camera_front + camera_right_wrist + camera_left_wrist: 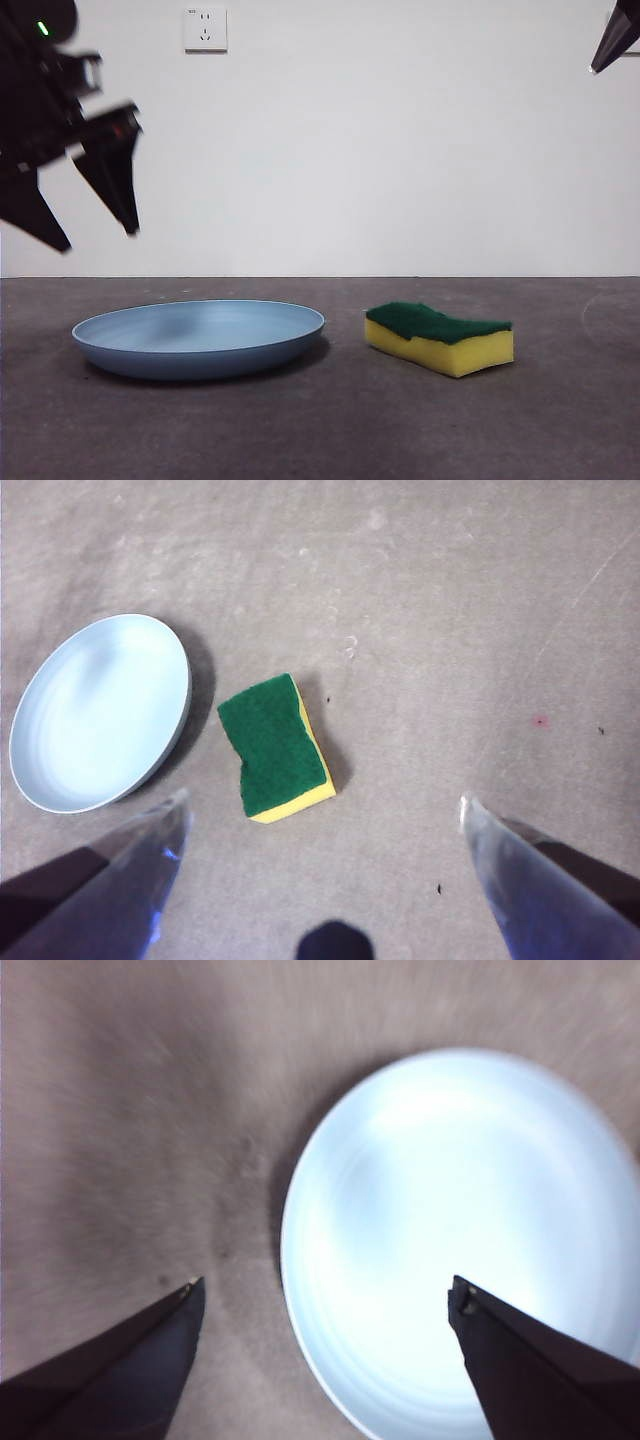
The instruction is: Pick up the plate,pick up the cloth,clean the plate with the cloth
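The left gripper (100,195) hung open above the plate (200,338), which lay flat on the table's (320,440) left part. The cloth (440,338) rested just right of it, untouched. The right gripper (320,880) waited high, open. Nothing was picked yet; all steps remained.

Plate (200,338): smooth, faintly glossy light-blue plastic. Cloth (440,338): porous yellow foam, coarse green scouring layer. Tabletop (330,430): matt, grey.

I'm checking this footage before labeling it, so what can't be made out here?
- Left gripper: motion-blurred in the front view.
- Plate: washed out by glare in the left wrist view, cut by the edge.
- Right gripper: only a tip shows in the front view.
- Sponge: underside hidden.
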